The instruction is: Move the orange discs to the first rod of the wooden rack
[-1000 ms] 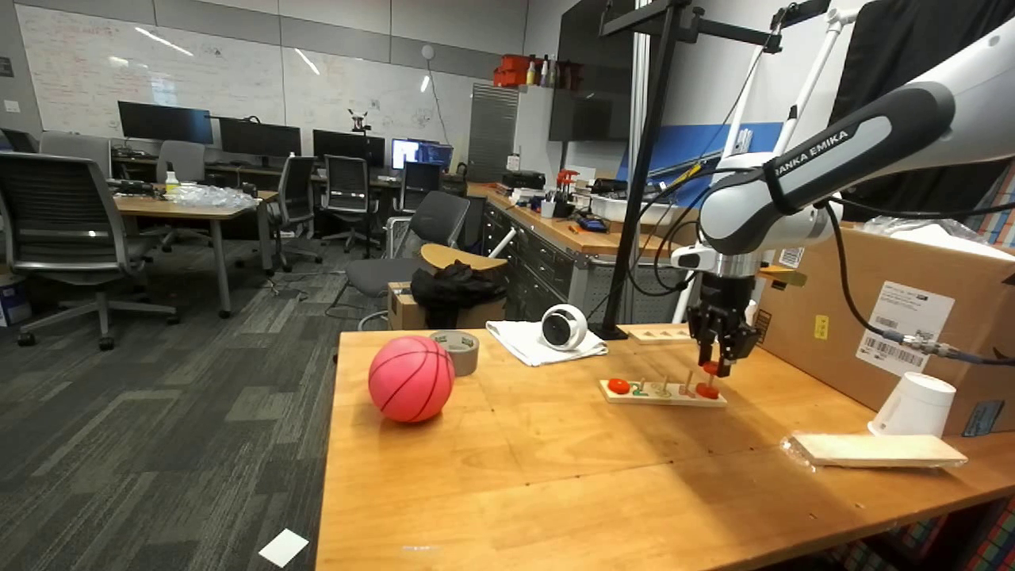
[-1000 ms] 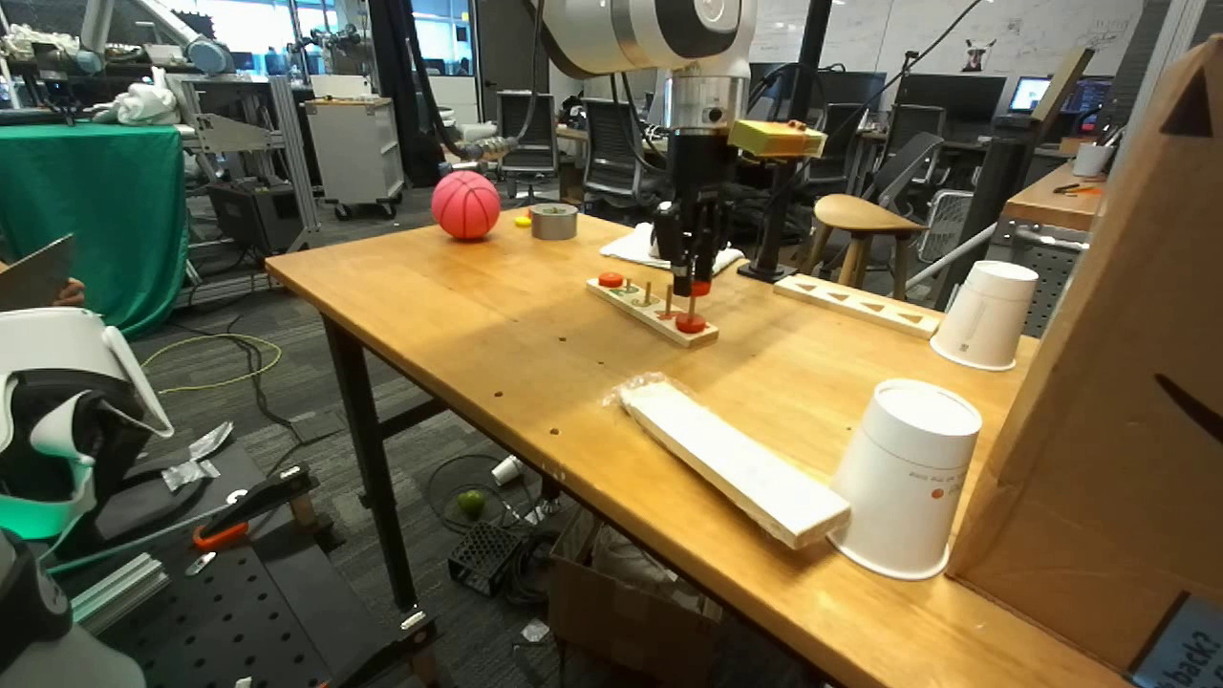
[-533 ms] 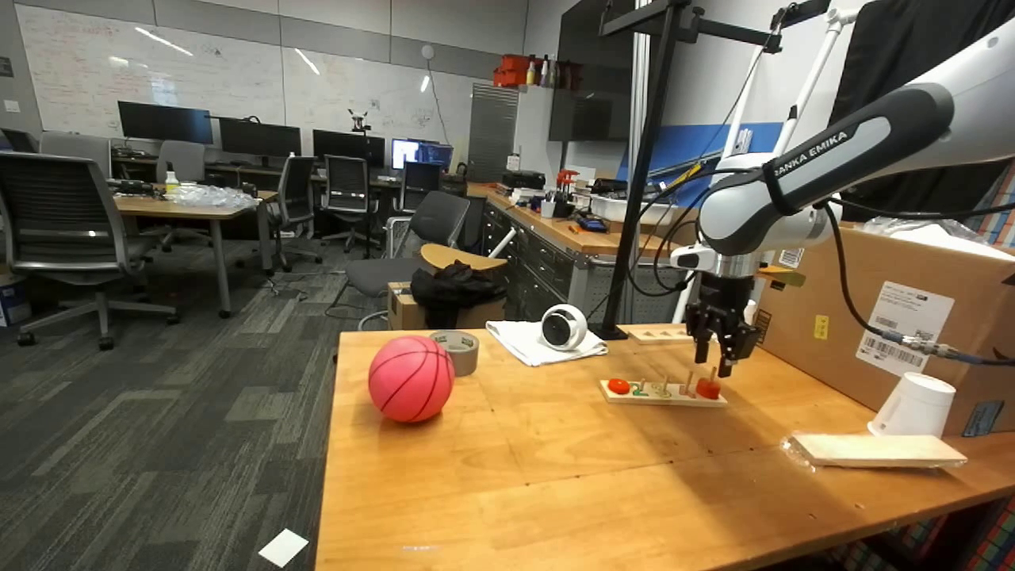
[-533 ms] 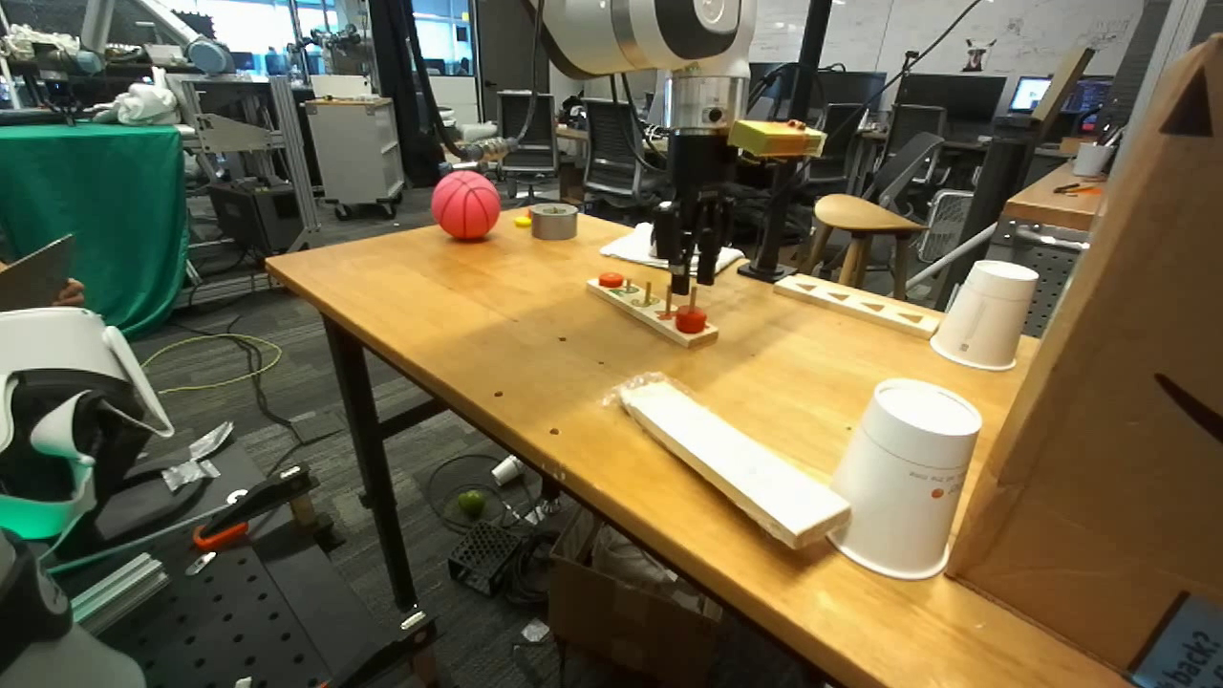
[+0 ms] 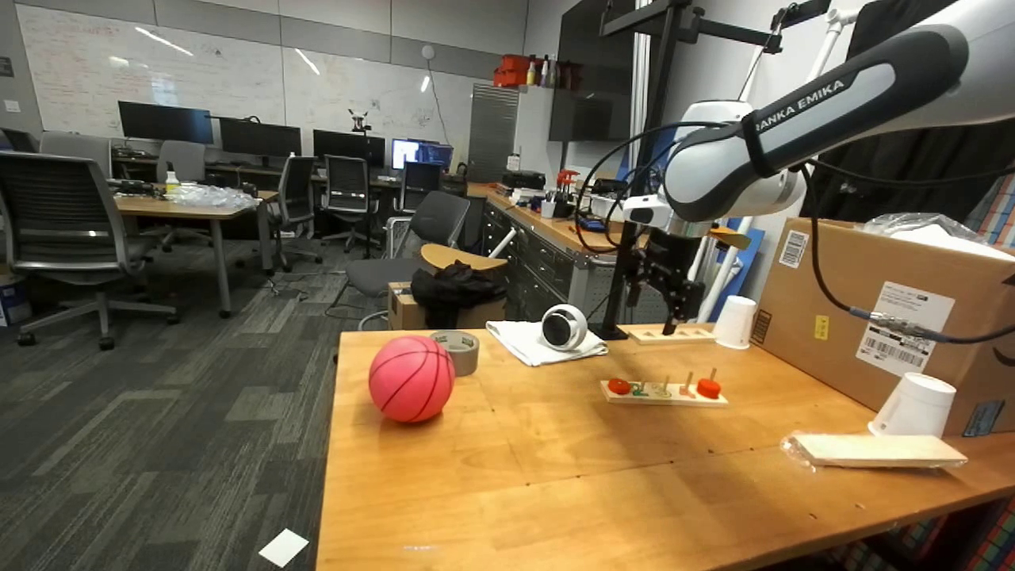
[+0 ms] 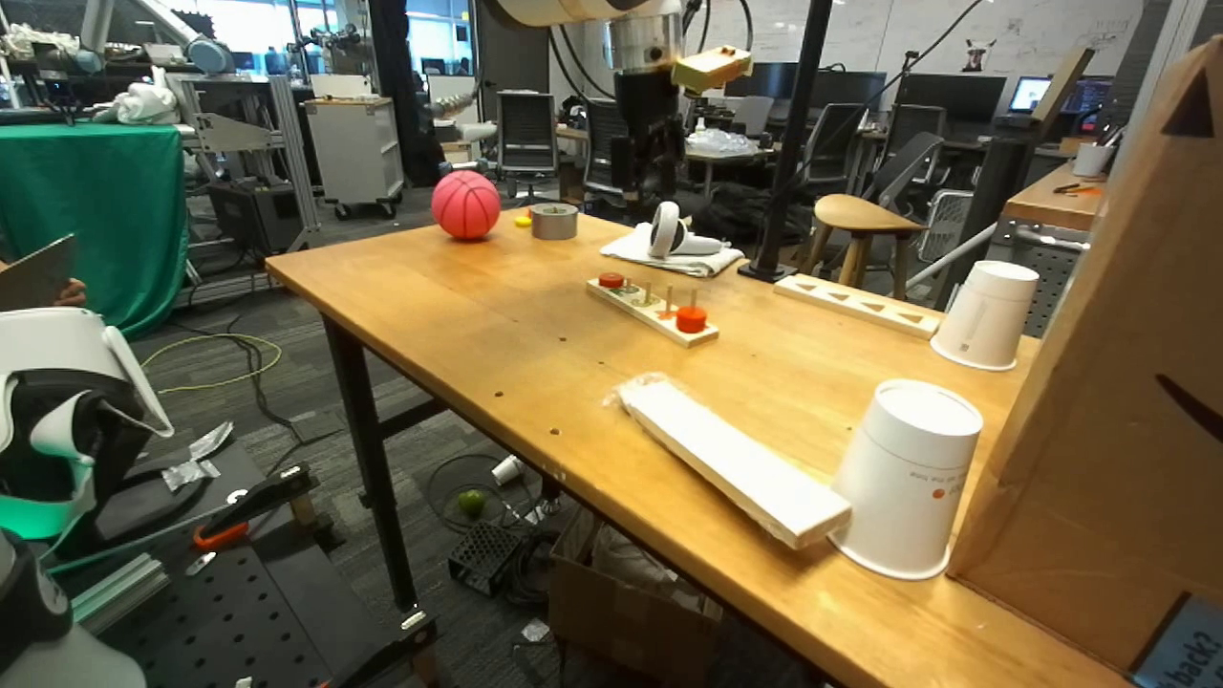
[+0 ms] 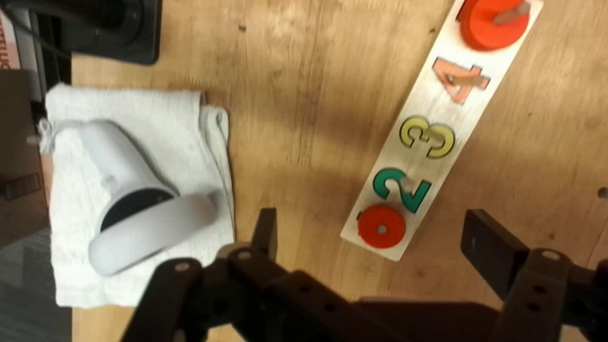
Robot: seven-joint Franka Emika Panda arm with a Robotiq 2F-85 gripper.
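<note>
The stack of small red-orange round discs [image 5: 708,389] around the end peg [image 7: 512,13] beyond the 4 on the low pale-wood rack [image 7: 442,110] stands taller than a second ago, when its top piece hung in the black two-fingered gripper [image 5: 651,317], which has since lifted well clear, its fingers spread wide. How many the stack holds I can't tell; one single red-orange disc [image 7: 381,237] sits around the peg at the opposite end, next to the 2. I count five pegs on the rack, one pinkish-red ball with black lines [image 6: 465,205], one grey-brown roll of tape [image 6: 554,224], one white ringed controller [image 7: 135,206] on a folded white cloth [image 7: 180,133], two upturned white cups [image 6: 908,478], one pale strip with triangular holes [image 6: 860,311] and one plastic-wrapped pale board [image 6: 736,468]. The rack carries a green 2, a yellow 3 and an orange 4. On the white-and-black robot arm [image 5: 864,95] I read "RANKA EMIKA", and on the blue patch [image 6: 1183,635] of the brown cardboard box [image 6: 1099,449], "back?"; the box's white label [image 5: 904,329] is too small to make out.
</note>
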